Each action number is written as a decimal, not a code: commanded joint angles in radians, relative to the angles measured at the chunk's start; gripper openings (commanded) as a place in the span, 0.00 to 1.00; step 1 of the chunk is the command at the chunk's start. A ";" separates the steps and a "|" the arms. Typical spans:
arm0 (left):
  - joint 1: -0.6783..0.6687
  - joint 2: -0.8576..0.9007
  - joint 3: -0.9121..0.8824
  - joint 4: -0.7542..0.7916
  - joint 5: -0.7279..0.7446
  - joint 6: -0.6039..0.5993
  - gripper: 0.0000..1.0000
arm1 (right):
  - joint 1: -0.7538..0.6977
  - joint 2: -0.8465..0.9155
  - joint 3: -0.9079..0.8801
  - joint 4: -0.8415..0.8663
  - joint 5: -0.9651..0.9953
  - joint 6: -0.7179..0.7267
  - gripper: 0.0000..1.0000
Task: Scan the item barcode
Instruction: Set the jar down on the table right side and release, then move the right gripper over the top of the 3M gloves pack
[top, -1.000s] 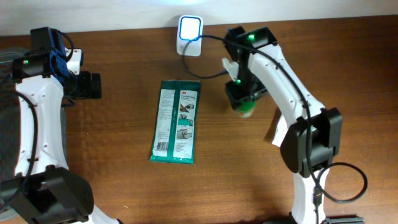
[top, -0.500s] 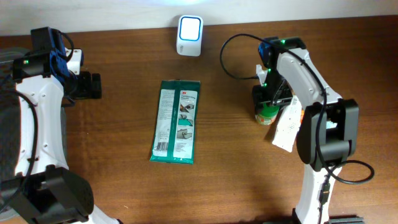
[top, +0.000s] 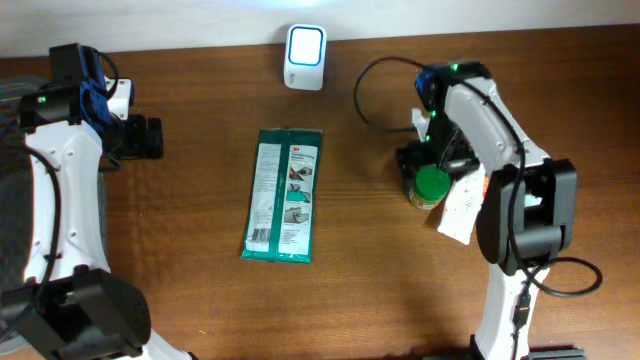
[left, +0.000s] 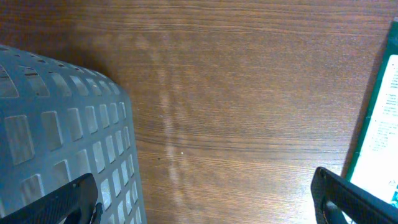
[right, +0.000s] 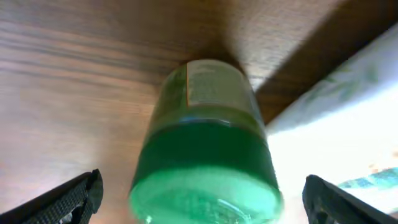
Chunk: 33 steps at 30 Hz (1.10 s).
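While the right gripper (right: 210, 200) hangs with its jaws spread wide, a small bottle (right: 208, 124) stands upright between the fingertips (right: 78, 194), with a gap on either side and nothing pinched. It has a broad, bright green cap and a yellow-green body with a pale label of fine print too blurred to read. At its 4 o'clock a white sheet (right: 336, 124) lies just beside it on the wooden table (top: 200, 300). In the overhead view a flat green packet (top: 285, 195) lies well apart at the bottle's 9 o'clock, and a white scanner (top: 305, 45) with a blue-lit face sits between 10 and 11 o'clock. Far off at 9 o'clock, the left gripper (left: 205, 199) is likewise spread and empty, beside a grey perforated basket (left: 62, 124).
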 joint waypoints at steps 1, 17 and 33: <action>0.003 -0.021 -0.001 -0.002 -0.007 0.010 0.99 | -0.002 -0.006 0.201 -0.066 -0.069 0.005 0.98; 0.003 -0.021 -0.001 -0.001 -0.007 0.010 0.99 | 0.267 -0.002 0.150 0.207 -0.531 0.081 0.69; 0.003 -0.021 -0.001 -0.001 -0.007 0.010 0.99 | 0.310 -0.003 0.018 0.244 -0.453 0.105 0.69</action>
